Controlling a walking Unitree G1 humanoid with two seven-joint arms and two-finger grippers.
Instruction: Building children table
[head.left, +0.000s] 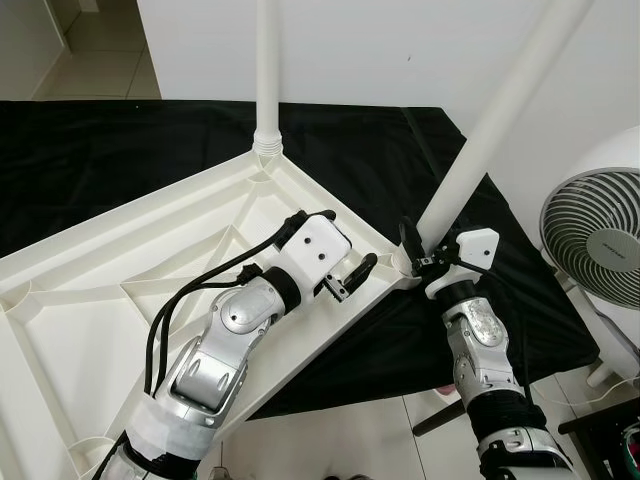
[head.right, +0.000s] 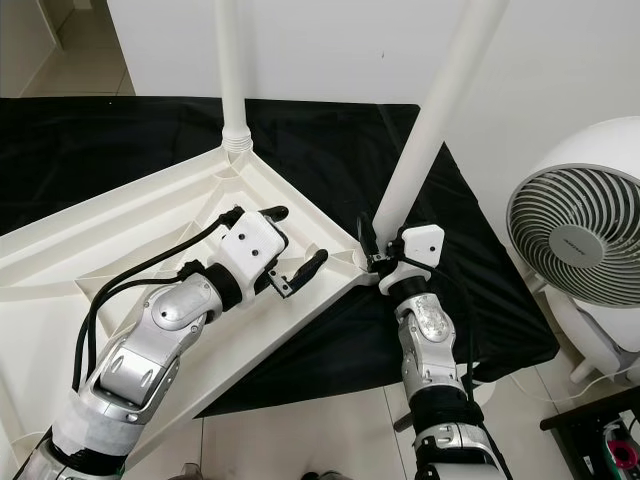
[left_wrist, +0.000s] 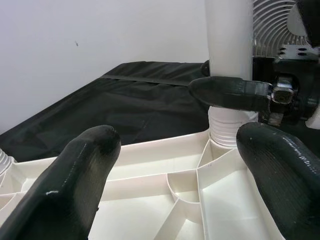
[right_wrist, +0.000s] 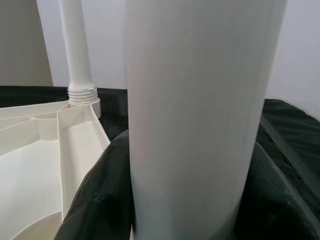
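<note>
A white plastic tabletop (head.left: 130, 270) lies upside down on a black cloth, its ribbed underside up. One white leg (head.left: 268, 70) stands screwed into the far corner. A second white leg (head.left: 490, 130) leans up from the right corner socket (head.left: 405, 262). My right gripper (head.left: 425, 258) is shut on this leg just above the socket; in the right wrist view the leg (right_wrist: 197, 115) sits between the black fingers (right_wrist: 97, 200). My left gripper (head.left: 350, 272) hovers open over the tabletop's right edge, a little left of that socket, with nothing between its fingers (left_wrist: 75, 175).
A white floor fan (head.left: 597, 235) stands to the right of the cloth. The black cloth (head.left: 110, 150) covers the work table beneath and behind the tabletop. White tiles (head.left: 380, 440) show in front, and a white wall runs behind.
</note>
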